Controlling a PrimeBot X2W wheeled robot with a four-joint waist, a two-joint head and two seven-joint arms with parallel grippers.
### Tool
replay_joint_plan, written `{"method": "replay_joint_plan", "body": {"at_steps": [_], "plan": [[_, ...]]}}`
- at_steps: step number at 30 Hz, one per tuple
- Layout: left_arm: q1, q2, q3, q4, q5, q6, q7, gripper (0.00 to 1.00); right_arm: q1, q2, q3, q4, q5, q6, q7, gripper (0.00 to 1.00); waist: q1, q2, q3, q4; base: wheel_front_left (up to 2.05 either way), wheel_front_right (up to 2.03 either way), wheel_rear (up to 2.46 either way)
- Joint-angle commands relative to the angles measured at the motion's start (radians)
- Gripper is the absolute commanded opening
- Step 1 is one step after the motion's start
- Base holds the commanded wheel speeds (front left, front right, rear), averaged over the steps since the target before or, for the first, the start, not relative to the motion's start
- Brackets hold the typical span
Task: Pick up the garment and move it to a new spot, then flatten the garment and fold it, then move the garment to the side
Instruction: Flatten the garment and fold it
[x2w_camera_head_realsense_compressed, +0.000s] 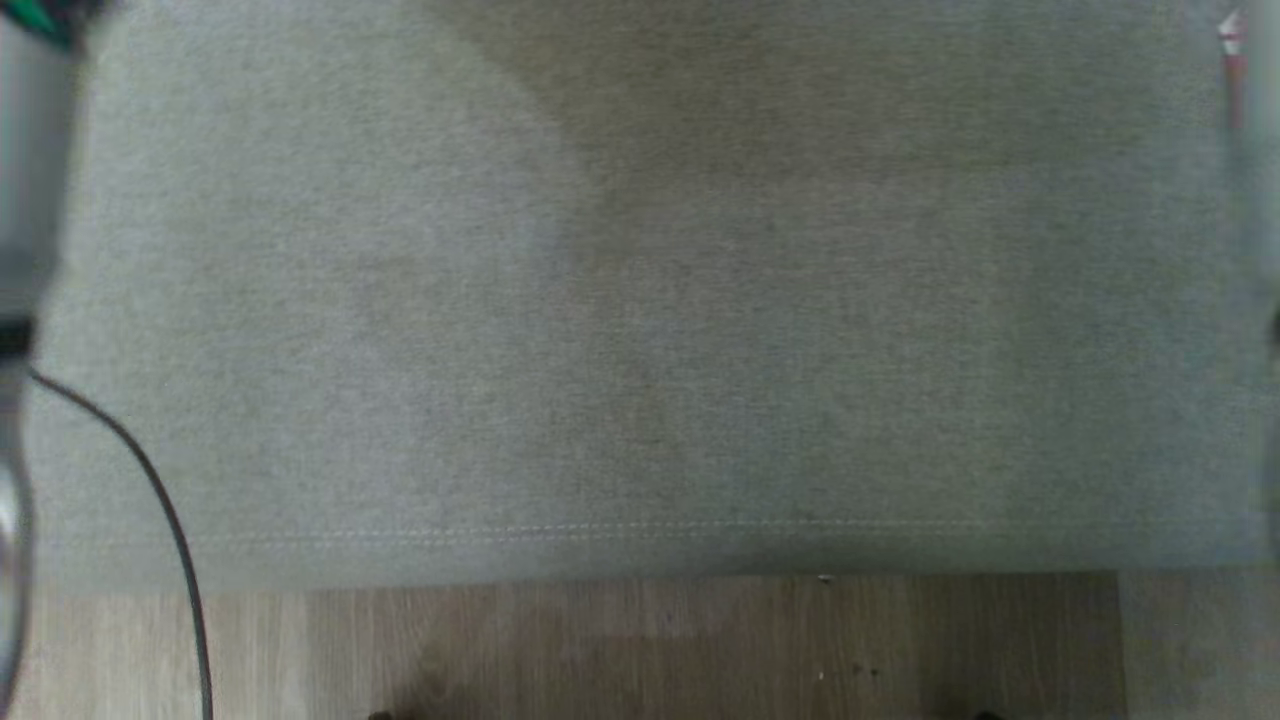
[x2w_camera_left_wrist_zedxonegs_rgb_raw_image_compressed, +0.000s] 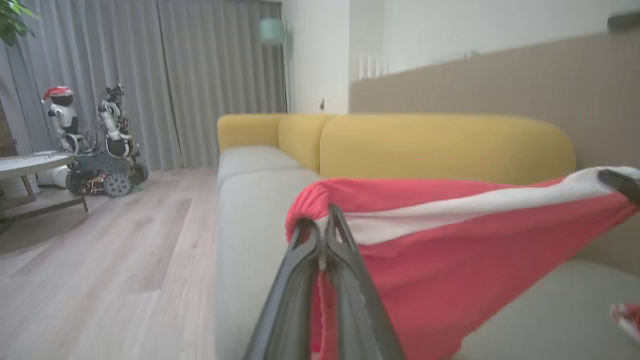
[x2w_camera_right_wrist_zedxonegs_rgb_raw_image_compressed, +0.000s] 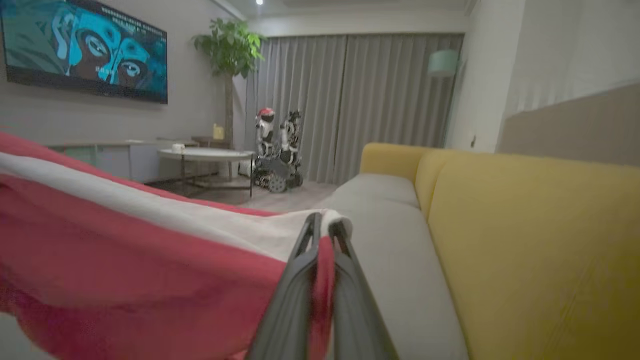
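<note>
1. The garment (x2w_camera_left_wrist_zedxonegs_rgb_raw_image_compressed: 450, 260) (red with a white band) is held stretched across the lower right of the left wrist view. In the right wrist view it spans the lower left (x2w_camera_right_wrist_zedxonegs_rgb_raw_image_compressed: 125, 280).
2. Its gathered end is pinched at bottom centre by the left gripper (x2w_camera_left_wrist_zedxonegs_rgb_raw_image_compressed: 320, 220), whose fingers are closed on the cloth.
3. The other end is clamped the same way by the right gripper (x2w_camera_right_wrist_zedxonegs_rgb_raw_image_compressed: 322, 225), with red cloth caught between the pressed fingers.
4. A dark tip at the right edge of the left wrist view is probably the right gripper's finger, though it is blurred.
5. Behind and below the garment the grey sofa seat (x2w_camera_left_wrist_zedxonegs_rgb_raw_image_compressed: 260, 200) is seen, backed by yellow cushions (x2w_camera_left_wrist_zedxonegs_rgb_raw_image_compressed: 445, 147).
6. In the head view the seat takes the upper part, wood floor (x2w_camera_head_realsense_compressed: 700, 640) runs along the bottom, and a black cable (x2w_camera_head_realsense_compressed: 170, 520) curves at lower left.
</note>
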Motion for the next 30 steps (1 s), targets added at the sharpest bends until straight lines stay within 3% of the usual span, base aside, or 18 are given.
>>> {"method": "replay_joint_plan", "body": {"at_steps": [1, 8, 19, 30], "plan": [[0.008, 0.049, -0.001, -0.007, 0.033, -0.014, -0.009, 0.0, 0.044, 0.032, 0.024, -0.007, 0.014, 0.003, -0.011, 0.0, -0.0002, 0.0, 0.001, 0.009, 0.0, 0.0, 0.0], [0.196, 0.068, -0.138, 0.051, 0.154, -0.045, -0.03, 0.0, 0.234, 0.041, 0.202, 0.097, 0.145, 0.003, -0.02, 0.0, -0.0002, 0.0, -0.048, 0.026, 0.0, 0.0, 0.0], [0.395, 0.139, -0.235, 0.031, 0.291, -0.038, -0.033, 0.0, 0.375, -0.094, 0.466, 0.135, 0.304, 0.003, 0.025, 0.0, -0.0002, 0.0, -0.166, 0.036, 0.0, 0.0, 0.0], [0.528, 0.181, -0.252, -0.007, 0.318, -0.025, -0.033, 0.0, 0.456, -0.202, 0.671, 0.063, 0.442, 0.003, 0.049, 0.0, -0.0002, 0.0, -0.258, 0.043, 0.0, 0.0, 0.0]]}}
